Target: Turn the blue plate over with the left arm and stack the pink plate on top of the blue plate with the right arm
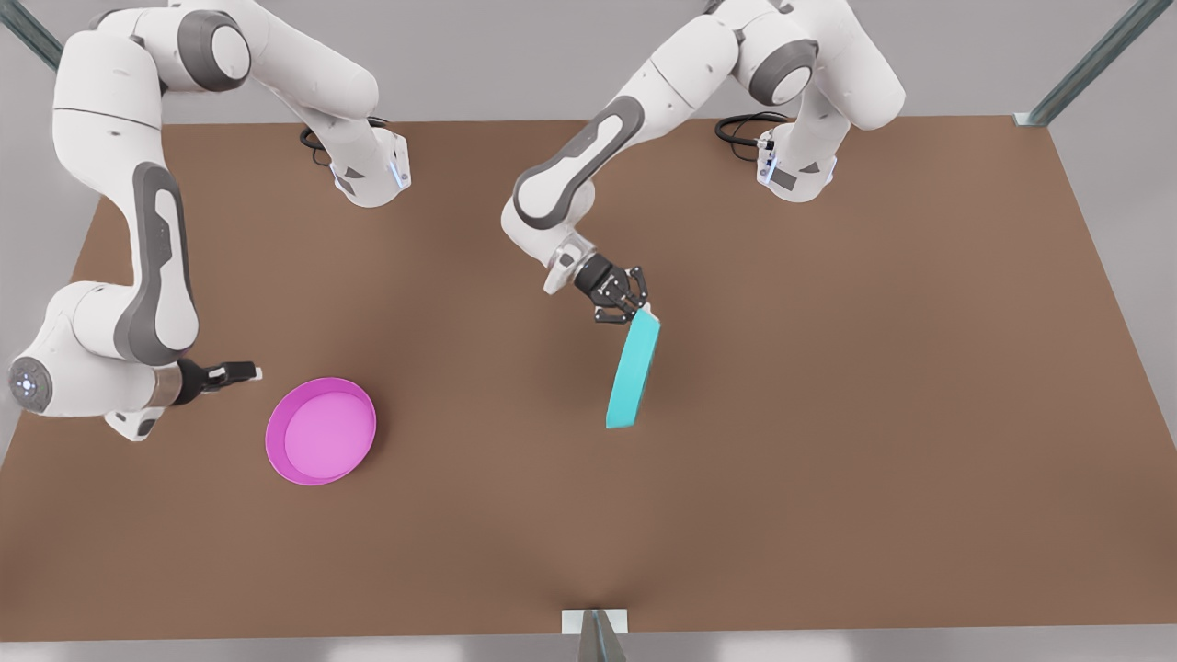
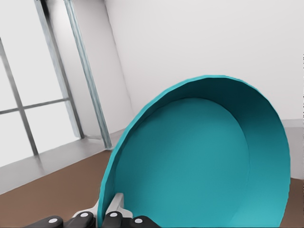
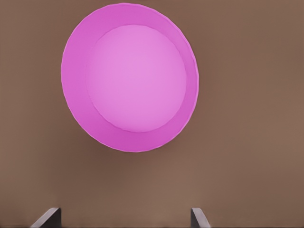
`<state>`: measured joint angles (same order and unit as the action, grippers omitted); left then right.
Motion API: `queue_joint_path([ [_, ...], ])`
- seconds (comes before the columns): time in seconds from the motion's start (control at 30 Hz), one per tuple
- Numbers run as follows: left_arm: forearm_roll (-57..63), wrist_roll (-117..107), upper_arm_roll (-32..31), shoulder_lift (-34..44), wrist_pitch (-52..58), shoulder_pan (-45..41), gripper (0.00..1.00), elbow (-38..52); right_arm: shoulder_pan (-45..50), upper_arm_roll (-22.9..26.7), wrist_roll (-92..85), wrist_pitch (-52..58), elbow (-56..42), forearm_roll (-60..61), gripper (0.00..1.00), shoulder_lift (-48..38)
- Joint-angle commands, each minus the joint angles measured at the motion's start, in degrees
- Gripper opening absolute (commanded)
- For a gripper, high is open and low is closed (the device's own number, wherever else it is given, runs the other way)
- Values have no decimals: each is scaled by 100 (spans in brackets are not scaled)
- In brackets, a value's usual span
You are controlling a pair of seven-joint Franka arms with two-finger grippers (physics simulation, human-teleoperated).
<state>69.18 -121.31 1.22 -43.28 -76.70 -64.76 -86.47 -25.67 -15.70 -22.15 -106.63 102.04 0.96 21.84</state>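
On the front view's left, the right gripper [image 1: 241, 372] hovers with jaws spread wide and empty just beside the pink plate [image 1: 321, 430], which lies rim-up on the brown table [image 1: 828, 414]. Toward the front view's right, the left gripper [image 1: 634, 308] has its jaws clamped on the blue plate [image 1: 634, 370], held on edge above the table

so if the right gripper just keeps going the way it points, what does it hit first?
Most likely the pink plate: the right gripper, fingers open, points at its near rim, with bare table between. Height is unclear, so it might pass above.
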Motion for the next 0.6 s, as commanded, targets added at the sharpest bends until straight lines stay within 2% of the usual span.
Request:
queue_joint_path([
  [0.0,474,-85,10,-23,-11,-2,21,-2,1,-4,9,-460,454,1,100,-162],
  [0.07,755,-366,1,-128,-11,7,21,-2,-122,5,-53,-1123,651,1,100,-22],
  [0.33,1616,-1773,10,-638,454,16,21,-19,-395,14,-220,-1553,572,-25,100,584],
  [0.5,1854,-2344,19,-893,665,60,21,-19,-280,32,-35,-947,-817,-104,100,1524],
  [0.57,2117,-2616,27,-1042,1017,68,21,-19,-289,40,-35,-929,-852,-104,100,1569],
])
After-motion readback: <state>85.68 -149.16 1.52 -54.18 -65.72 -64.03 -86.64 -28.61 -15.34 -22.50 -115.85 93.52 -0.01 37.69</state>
